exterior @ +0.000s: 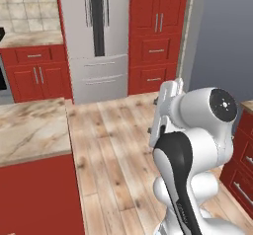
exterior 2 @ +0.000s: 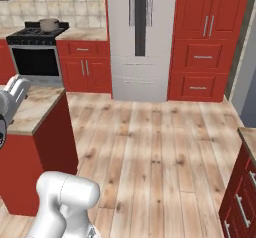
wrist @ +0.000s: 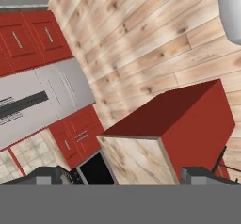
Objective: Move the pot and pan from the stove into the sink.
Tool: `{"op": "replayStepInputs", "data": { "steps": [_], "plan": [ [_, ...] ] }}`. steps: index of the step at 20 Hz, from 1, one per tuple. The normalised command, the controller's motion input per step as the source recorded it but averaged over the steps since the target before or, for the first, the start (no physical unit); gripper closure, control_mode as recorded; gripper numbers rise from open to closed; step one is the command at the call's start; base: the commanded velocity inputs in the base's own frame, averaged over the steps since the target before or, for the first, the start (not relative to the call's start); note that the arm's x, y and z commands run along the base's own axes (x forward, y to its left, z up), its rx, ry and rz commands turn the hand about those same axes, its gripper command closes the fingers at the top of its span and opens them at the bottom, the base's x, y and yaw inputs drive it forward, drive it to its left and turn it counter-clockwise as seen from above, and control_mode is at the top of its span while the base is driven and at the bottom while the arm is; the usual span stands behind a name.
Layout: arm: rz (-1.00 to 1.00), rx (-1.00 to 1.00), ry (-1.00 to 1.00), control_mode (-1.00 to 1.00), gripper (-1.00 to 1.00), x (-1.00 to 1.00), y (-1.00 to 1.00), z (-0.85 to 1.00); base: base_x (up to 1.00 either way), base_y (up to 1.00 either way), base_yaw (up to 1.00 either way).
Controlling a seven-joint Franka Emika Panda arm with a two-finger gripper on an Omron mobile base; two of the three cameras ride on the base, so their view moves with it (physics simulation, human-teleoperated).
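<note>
pot (exterior 2: 49, 24) sits on the stove (exterior 2: 36, 49) at the far left wall in the right base view, on the back grate; contents not visible (too small to tell). fingers (wrist: 47, 175) are spread wide, released, grasping nothing, their dark tips at the bottom of the hand view over a red island with a marble counter (wrist: 136, 159). steel fridge (exterior 2: 140, 37) stands between red cabinets (exterior 2: 205, 37). wood floor (exterior: 118, 145) lies open ahead.
</note>
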Motion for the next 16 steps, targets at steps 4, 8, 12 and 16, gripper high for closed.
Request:
{"op": "replayStepInputs", "data": {
  "steps": [4, 8, 12, 16],
  "plan": [
    [0.00, 0.00, 0.00, 1.00, -1.00, 0.00, 0.00, 0.00, 0.17, -0.80, 0.02],
    [0.00, 0.00, 0.00, 1.00, -1.00, 0.00, 0.00, 0.00, 0.14, -0.86, 0.01],
    [0.00, 0.00, 0.00, 1.00, -1.00, 0.00, 0.00, 0.00, 0.01, -0.46, -0.03],
    [0.00, 0.00, 0.00, 1.00, -1.00, 0.00, 0.00, 0.00, 0.19, 0.01, 0.00]
  ]
}}
